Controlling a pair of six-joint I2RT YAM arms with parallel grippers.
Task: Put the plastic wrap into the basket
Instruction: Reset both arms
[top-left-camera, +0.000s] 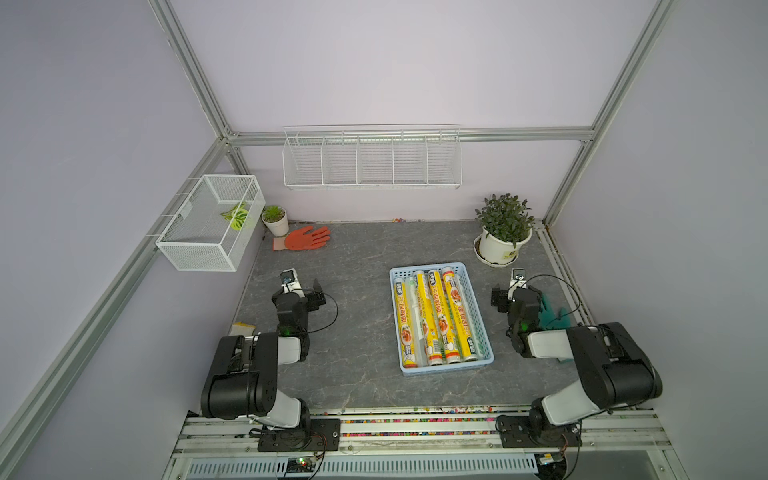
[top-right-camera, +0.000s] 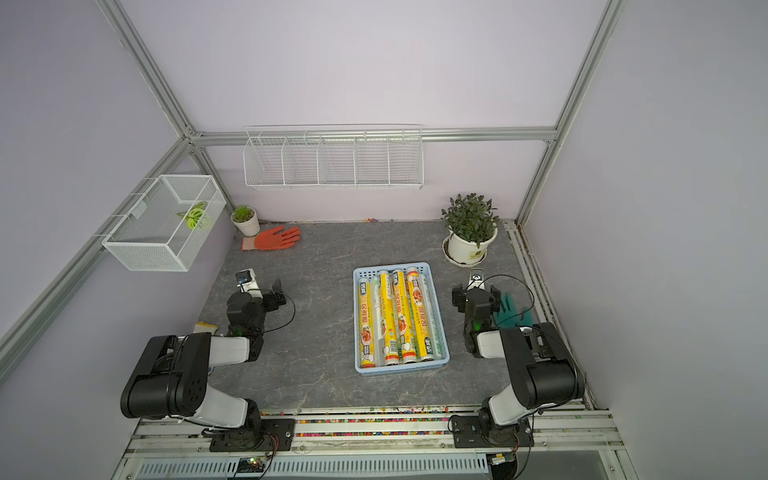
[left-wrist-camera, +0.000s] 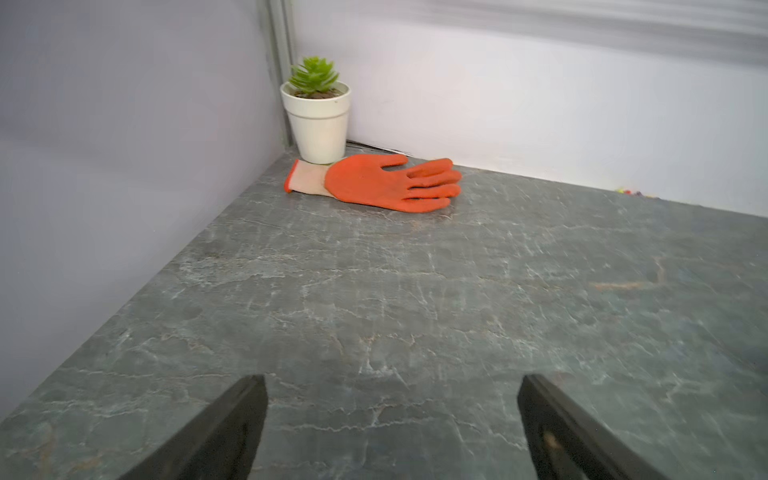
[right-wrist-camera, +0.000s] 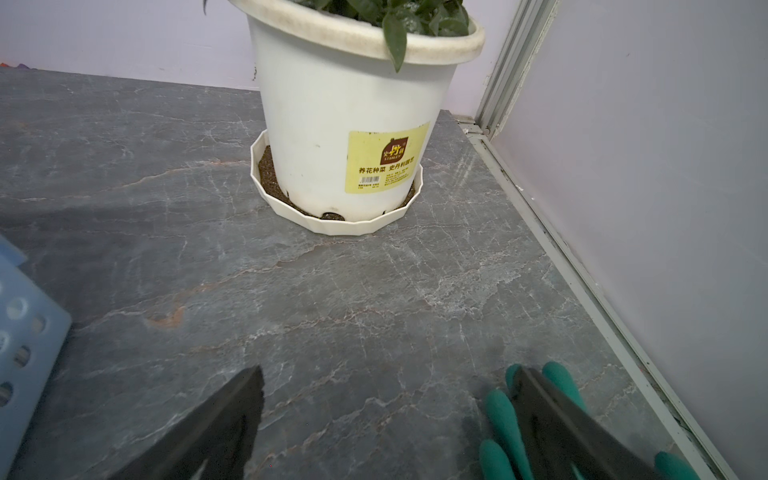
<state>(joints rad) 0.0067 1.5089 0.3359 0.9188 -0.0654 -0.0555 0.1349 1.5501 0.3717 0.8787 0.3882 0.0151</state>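
Found the plastic wrap (top-left-camera: 436, 320) as long slim rolls, mostly yellow with orange food print, some clear-white with green, packed side by side in the light-blue perforated basket (top-left-camera: 446, 370). Could not count any rolls underneath; caught only a basket corner in the right wrist view. Placed basket and rolls near the right gripper (right-wrist-camera: 390, 370), on its left, and well apart from the left gripper (left-wrist-camera: 390, 378), on its right. Saw both grippers spread wide and empty, with a green glove (right-wrist-camera: 505, 415) partly hidden behind one right finger.

The left arm (top-left-camera: 249, 365) and right arm (top-left-camera: 602, 365) sit folded low on either side of the basket (top-left-camera: 449, 366). The left tool (left-wrist-camera: 390, 378) and right tool (right-wrist-camera: 390, 370) both gape wide and hold nothing.
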